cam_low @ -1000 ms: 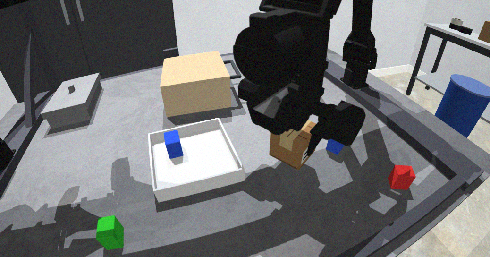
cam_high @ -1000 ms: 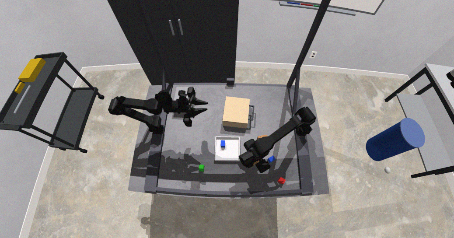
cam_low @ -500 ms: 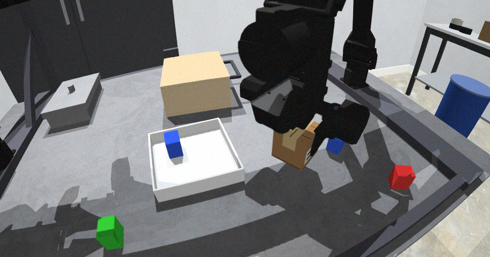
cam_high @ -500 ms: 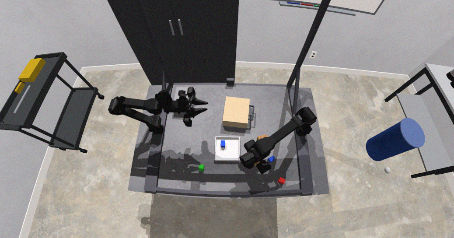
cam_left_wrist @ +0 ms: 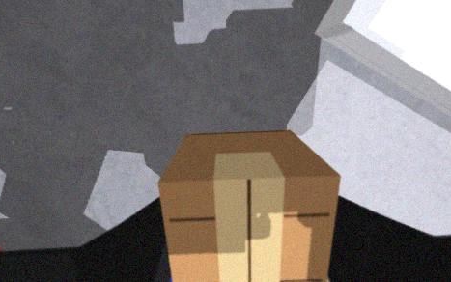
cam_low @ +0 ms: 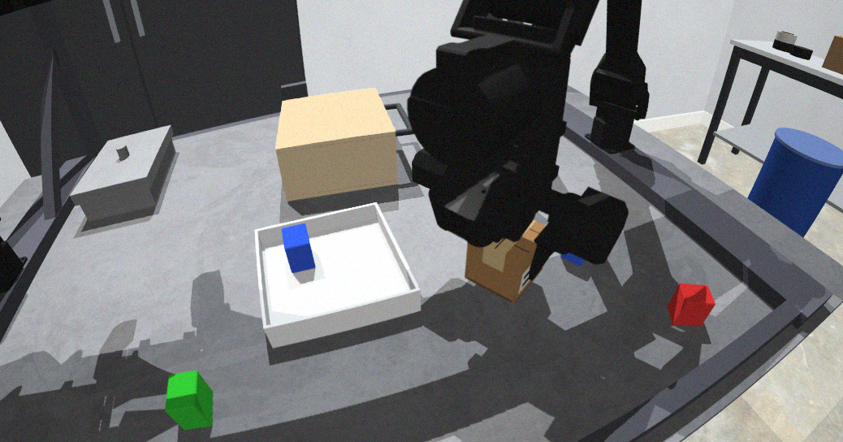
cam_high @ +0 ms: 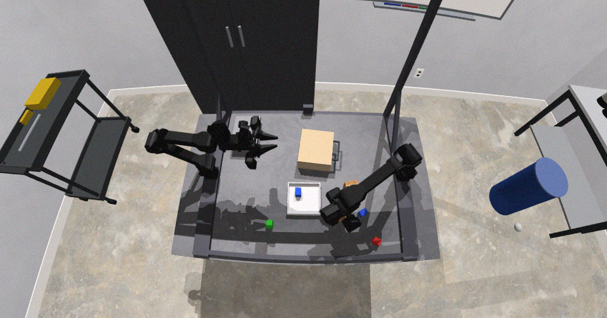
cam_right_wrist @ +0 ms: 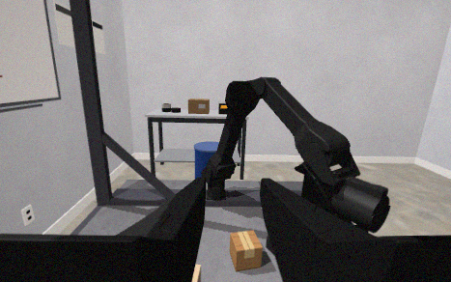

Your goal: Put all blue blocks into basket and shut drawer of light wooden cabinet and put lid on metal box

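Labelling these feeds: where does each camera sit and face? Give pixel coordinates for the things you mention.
Top: high up, looking down on table [cam_high: 254,184] [cam_low: 147,274] [cam_left_wrist: 71,97] [cam_right_wrist: 216,219], left arm [cam_high: 375,180] [cam_low: 489,109] [cam_right_wrist: 289,113] and right arm [cam_high: 182,138].
Exterior: just above the table, looking across it; left arm in front.
Left wrist: on its arm, facing down; own jaws, held carton [cam_high: 342,220] [cam_low: 500,268] [cam_left_wrist: 250,208].
Right wrist: on its arm, facing the left arm; own jaws.
Top and exterior share the basket [cam_high: 309,203] [cam_low: 348,274] [cam_left_wrist: 429,29].
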You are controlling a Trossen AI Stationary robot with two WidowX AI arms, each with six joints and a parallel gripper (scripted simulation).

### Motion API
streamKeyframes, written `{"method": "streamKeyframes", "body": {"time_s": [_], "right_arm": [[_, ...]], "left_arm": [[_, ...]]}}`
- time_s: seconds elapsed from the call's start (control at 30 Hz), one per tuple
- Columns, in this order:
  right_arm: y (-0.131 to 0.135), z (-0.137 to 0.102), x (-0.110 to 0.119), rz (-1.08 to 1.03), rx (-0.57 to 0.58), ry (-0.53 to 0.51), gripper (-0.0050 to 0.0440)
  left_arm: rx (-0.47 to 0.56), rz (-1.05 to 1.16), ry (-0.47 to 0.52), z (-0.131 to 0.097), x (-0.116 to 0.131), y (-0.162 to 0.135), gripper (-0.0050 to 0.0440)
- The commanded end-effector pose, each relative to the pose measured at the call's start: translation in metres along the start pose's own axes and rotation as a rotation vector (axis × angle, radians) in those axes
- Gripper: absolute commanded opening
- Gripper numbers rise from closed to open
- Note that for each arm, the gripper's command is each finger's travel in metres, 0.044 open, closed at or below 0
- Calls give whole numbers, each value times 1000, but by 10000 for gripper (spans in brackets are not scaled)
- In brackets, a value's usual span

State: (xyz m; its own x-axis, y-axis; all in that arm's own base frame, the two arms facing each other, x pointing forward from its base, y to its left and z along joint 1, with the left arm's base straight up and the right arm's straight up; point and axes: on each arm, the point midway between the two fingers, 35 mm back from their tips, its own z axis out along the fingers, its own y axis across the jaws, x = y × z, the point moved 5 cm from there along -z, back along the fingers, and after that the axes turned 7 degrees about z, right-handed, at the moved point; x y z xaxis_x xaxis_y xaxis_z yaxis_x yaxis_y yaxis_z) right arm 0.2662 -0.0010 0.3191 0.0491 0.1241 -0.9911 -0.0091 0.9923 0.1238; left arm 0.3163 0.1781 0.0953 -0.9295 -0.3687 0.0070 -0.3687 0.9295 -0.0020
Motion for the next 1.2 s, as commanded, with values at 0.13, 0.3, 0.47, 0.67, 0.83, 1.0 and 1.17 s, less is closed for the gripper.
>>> {"method": "streamKeyframes", "body": {"time_s": [0.13,0.3,0.47,0.67,0.83,1.0,1.17], "right_arm": [[3,-4,-18,4,-6,-52,136],[3,-4,-18,4,-6,-52,136],[3,-4,-18,4,-6,-52,136],[3,-4,-18,4,-6,-52,136],[3,-4,-18,4,-6,-52,136],[3,-4,-18,4,-6,-52,136],[3,-4,-18,4,-6,-52,136]], "left_arm": [[-6,-4,-23,2,-3,0,-50],[-7,-5,-22,5,-3,0,-50],[-7,-4,-22,8,-3,0,-50],[-6,-4,-20,9,-3,0,-50],[-7,-4,-20,12,-3,0,-50],[-12,-7,-63,-2,-7,2,331],[-12,-7,-63,-2,-7,2,331]]}}
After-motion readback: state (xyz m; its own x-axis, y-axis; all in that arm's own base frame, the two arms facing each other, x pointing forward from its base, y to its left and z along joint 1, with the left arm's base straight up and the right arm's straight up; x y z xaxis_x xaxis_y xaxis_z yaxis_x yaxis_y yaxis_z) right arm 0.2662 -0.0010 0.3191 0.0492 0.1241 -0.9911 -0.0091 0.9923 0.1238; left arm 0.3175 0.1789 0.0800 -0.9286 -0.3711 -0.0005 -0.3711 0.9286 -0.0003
